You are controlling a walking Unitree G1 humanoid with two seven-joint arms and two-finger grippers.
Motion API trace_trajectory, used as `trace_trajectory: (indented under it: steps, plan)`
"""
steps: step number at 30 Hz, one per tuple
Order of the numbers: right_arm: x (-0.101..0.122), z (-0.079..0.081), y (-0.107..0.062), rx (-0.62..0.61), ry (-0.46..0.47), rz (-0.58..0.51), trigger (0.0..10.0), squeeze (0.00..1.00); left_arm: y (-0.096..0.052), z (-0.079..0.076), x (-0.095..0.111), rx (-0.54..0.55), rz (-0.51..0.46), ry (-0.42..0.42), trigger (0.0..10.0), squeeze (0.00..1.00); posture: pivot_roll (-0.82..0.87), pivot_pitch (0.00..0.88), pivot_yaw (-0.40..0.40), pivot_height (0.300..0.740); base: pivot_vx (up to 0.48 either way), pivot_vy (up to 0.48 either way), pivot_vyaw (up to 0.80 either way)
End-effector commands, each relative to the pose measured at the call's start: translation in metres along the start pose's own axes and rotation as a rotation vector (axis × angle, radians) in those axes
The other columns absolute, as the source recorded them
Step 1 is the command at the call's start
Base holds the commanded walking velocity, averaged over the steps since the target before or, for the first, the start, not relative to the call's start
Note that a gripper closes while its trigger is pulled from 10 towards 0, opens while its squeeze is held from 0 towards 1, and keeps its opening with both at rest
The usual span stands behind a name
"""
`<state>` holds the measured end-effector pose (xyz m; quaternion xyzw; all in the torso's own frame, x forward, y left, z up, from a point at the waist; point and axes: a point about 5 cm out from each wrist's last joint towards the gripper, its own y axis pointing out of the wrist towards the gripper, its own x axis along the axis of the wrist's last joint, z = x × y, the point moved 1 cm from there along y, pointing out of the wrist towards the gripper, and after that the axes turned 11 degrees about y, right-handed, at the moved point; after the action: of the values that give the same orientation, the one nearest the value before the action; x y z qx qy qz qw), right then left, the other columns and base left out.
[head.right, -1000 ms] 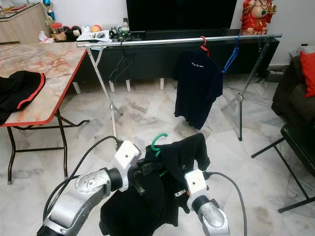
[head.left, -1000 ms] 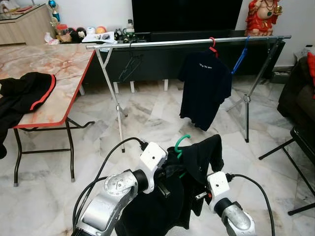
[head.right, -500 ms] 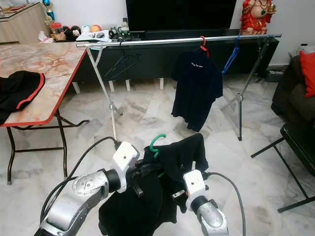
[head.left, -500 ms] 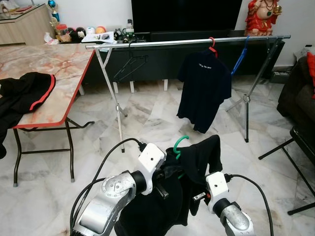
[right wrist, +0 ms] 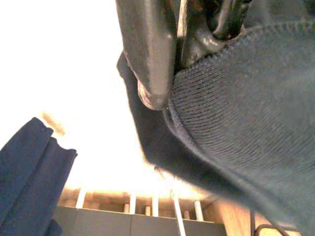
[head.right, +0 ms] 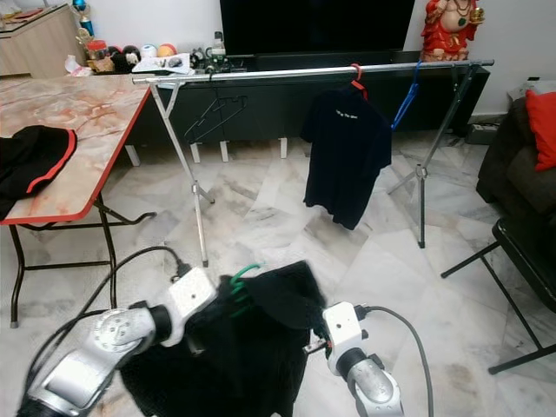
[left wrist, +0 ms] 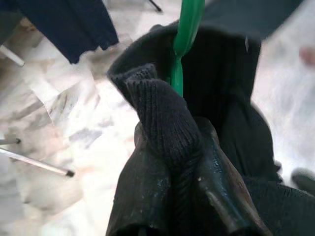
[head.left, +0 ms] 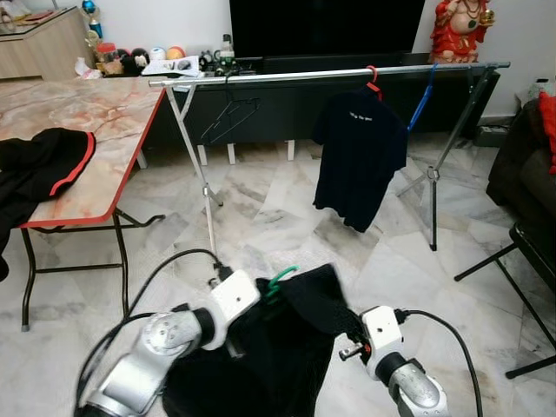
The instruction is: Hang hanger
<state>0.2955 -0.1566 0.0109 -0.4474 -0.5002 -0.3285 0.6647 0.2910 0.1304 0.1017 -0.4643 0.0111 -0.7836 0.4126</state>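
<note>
The green hanger [head.left: 280, 280] carries a black knit garment [head.left: 278, 347]; its curved hook pokes up above the collar, low in front of the robot and well short of the silver clothes rail [head.left: 330, 75]. In the left wrist view the green stem [left wrist: 183, 44] rises out of bunched ribbed fabric, and the left gripper [left wrist: 183, 196] has its 2 black fingers pressed together on that fabric at the hanger's neck. The right gripper [head.left: 352, 334] sits at the garment's right edge; in its wrist view 1 finger [right wrist: 147, 49] lies against the cloth [right wrist: 236, 98], but I cannot tell whether the jaws are apart or closed.

On the rail hang an empty black hanger [head.left: 228, 117], a dark T-shirt [head.left: 360, 156] on a red hanger [head.left: 374, 80], and a blue hanger [head.left: 423, 102]. A marble-topped table [head.left: 104, 122] with a red edge stands to the left, with a black garment with red trim [head.left: 39, 165] lying on it. The rail's left leg [head.left: 198, 165] holds up the rail's left end. A dark sofa [head.left: 521, 165] sits to the right.
</note>
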Motion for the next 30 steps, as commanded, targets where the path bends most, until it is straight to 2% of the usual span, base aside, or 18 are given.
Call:
trace_trajectory:
  steps: [1,4,7,9,12,13,15,16,19,24,27,30]
  plan:
    - [-0.001,-0.001,0.000,-0.001,-0.008,0.015,0.0,0.00,-0.005,0.000,-0.001,-0.034,-0.010,0.071,10.0,0.00,0.06,0.080,0.013,0.740,0.000,0.000,0.00]
    - [-0.001,-0.002,0.000,-0.002,-0.011,0.017,0.0,0.00,-0.015,0.001,-0.006,-0.084,-0.018,0.110,10.0,0.00,0.07,0.080,0.012,0.740,0.000,0.000,0.00]
    - [-0.002,-0.003,-0.001,-0.001,-0.018,0.026,0.0,0.00,-0.027,0.005,-0.005,-0.142,-0.077,0.169,10.0,0.00,0.07,0.080,0.008,0.740,0.000,0.000,0.00]
    - [-0.002,-0.003,-0.001,-0.001,-0.019,0.027,0.0,0.00,-0.029,0.006,-0.005,-0.152,-0.087,0.180,10.0,0.00,0.07,0.080,0.008,0.740,0.000,0.000,0.00]
    - [-0.002,-0.003,-0.001,0.001,-0.020,0.030,0.0,0.00,-0.037,0.002,-0.006,-0.250,-0.101,0.212,10.0,0.00,0.06,0.081,0.004,0.740,0.000,0.000,0.00]
    - [-0.002,-0.004,-0.001,0.002,-0.022,0.033,0.0,0.00,-0.040,-0.001,-0.009,-0.305,-0.082,0.256,10.0,0.00,0.06,0.081,0.002,0.740,0.000,0.000,0.00]
    - [-0.002,-0.004,-0.002,0.004,-0.023,0.035,0.0,0.00,-0.043,-0.003,-0.011,-0.343,-0.064,0.292,10.0,0.00,0.06,0.081,0.002,0.740,0.000,0.000,0.00]
    - [-0.002,-0.004,-0.002,0.005,-0.023,0.037,0.0,0.00,-0.043,-0.004,-0.013,-0.371,-0.045,0.355,10.0,0.00,0.06,0.081,0.001,0.740,0.000,0.000,0.00]
    - [-0.003,-0.004,-0.002,0.010,-0.025,0.043,0.0,0.00,-0.044,-0.004,-0.015,-0.384,-0.045,0.415,10.0,0.00,0.06,0.081,0.001,0.740,0.000,0.000,0.00]
    - [-0.005,-0.003,-0.002,0.016,-0.028,0.054,0.0,0.00,-0.048,0.000,-0.020,-0.371,-0.045,0.404,10.0,0.00,0.06,0.080,-0.003,0.740,0.000,0.000,0.00]
    - [-0.007,-0.004,-0.004,0.017,-0.031,0.063,0.0,0.00,-0.055,0.012,-0.023,-0.309,-0.052,0.340,10.0,0.00,0.06,0.080,-0.002,0.740,0.000,0.000,0.00]
    - [-0.008,-0.005,-0.005,0.018,-0.033,0.068,0.0,0.00,-0.059,0.021,-0.026,-0.267,-0.038,0.381,10.0,0.00,0.06,0.080,-0.002,0.740,0.000,0.000,0.00]
